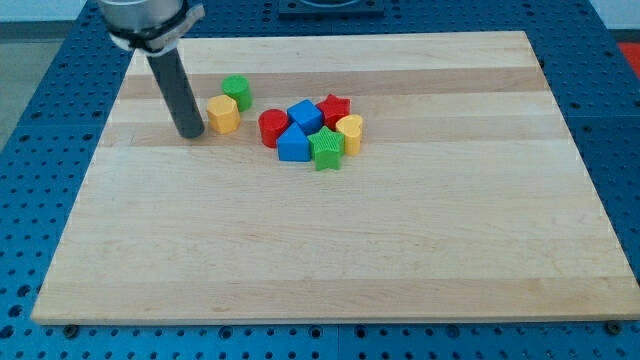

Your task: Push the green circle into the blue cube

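The green circle is a short green cylinder near the view's top left. A yellow hexagon block touches it just below and left. The blue cube sits in a tight cluster to the right, about 70 pixels from the green circle. My tip rests on the board just left of the yellow hexagon and below-left of the green circle, not touching either.
The cluster around the blue cube holds a red cylinder, a blue triangular block, a green star, a red star and a yellow heart block. The wooden board lies on a blue perforated table.
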Robot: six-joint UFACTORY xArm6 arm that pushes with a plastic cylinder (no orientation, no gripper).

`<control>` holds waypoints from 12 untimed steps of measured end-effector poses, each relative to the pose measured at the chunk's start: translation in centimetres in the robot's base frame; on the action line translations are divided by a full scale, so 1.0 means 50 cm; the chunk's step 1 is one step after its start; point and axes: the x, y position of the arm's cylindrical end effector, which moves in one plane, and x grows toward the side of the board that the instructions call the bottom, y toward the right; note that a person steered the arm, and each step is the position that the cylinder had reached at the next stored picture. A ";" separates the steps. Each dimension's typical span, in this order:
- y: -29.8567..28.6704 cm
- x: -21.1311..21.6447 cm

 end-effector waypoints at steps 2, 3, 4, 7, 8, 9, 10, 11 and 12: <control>0.102 -0.023; 0.125 -0.023; 0.077 -0.023; 0.043 -0.111; 0.112 -0.063; 0.132 -0.065; 0.136 -0.109; 0.167 -0.131; 0.167 -0.163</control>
